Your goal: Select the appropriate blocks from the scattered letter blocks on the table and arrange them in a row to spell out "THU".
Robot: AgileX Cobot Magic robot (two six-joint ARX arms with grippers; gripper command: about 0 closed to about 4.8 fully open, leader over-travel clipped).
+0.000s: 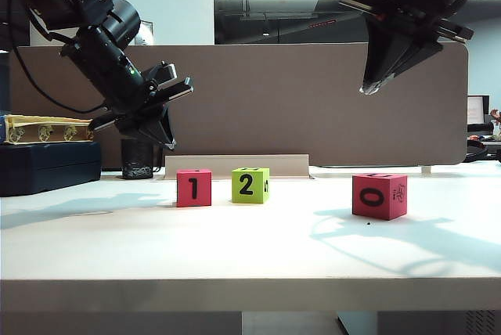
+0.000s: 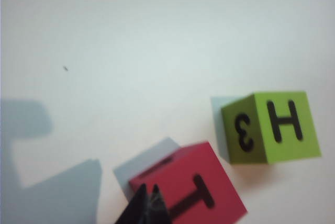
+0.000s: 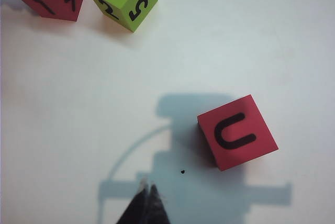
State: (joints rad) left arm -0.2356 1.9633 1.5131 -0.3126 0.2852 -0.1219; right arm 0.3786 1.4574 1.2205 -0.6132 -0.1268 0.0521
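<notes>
Three letter blocks sit on the white table (image 1: 235,257). A red block (image 1: 193,187) shows 1 in front and T on top (image 2: 191,185). Close to its right, the lime green block (image 1: 250,185) shows 2 in front and H on top (image 2: 272,127). Farther right and apart, another red block (image 1: 380,195) shows 0 in front and U on top (image 3: 238,131). My left gripper (image 1: 167,142) hangs shut and empty above and left of the T block, its tips (image 2: 148,193) over that block's edge. My right gripper (image 1: 368,88) hangs shut and empty high above the U block (image 3: 147,188).
A brown partition panel (image 1: 313,100) stands behind the blocks, with a pale strip (image 1: 235,165) at its foot. A black mug (image 1: 138,159) sits at the back left. A dark blue box (image 1: 47,169) with a yellowish tray (image 1: 47,128) on top occupies the far left.
</notes>
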